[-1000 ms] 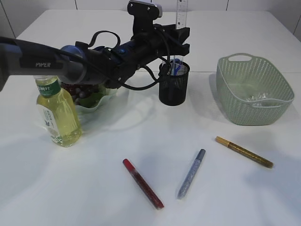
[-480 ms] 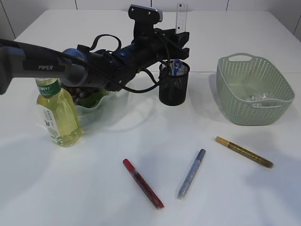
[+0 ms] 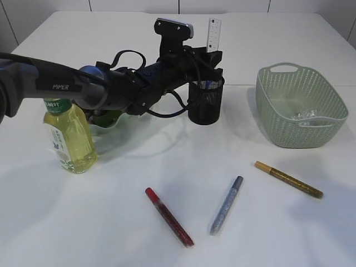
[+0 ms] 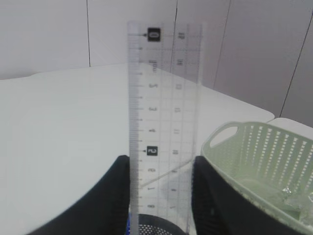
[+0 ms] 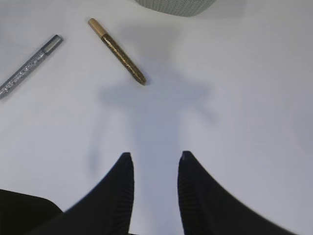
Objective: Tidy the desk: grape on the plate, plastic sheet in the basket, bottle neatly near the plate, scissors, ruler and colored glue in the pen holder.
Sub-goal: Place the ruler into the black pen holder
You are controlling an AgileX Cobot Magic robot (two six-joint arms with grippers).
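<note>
The white worktop [image 3: 111,222] fills every view, and my left arm [image 3: 83,89], marked "PIPER" in white at the left of the exterior view, stretches across it toward upper centre. At the right of that view stands the pale green basket [image 3: 300,108] with what looks like the clear plastic sheet [image 3: 303,115] crumpled inside, so I judge that item done. At the left, the bottle [image 3: 69,136] of yellow liquid stands upright just in front of the green plate [image 3: 111,123], mostly hidden behind my arm; I cannot see the grapes from here, and the bottle's label print is too small to read. At upper centre my left claw [image 3: 207,58] pinches the clear ruler [image 4: 164,122] upright between its 2 fingers, the lower end just over or inside the black mesh pen holder [image 3: 206,103]; I judge this step nearly finished, with only the drop and release left. The ruler's scale reads 0 at the top and 5 lower down in black squares. Something blue shows inside the holder, possibly the scissors, but I cannot tell. In the lower half of the exterior view, 3 glitter glue pens lie loose and well apart: red [image 3: 168,216], silver [image 3: 226,204] and gold [image 3: 288,179], all left to do. My right claw [image 5: 154,191] hovers empty, its fingers parted, over bare worktop near the gold one.
</note>
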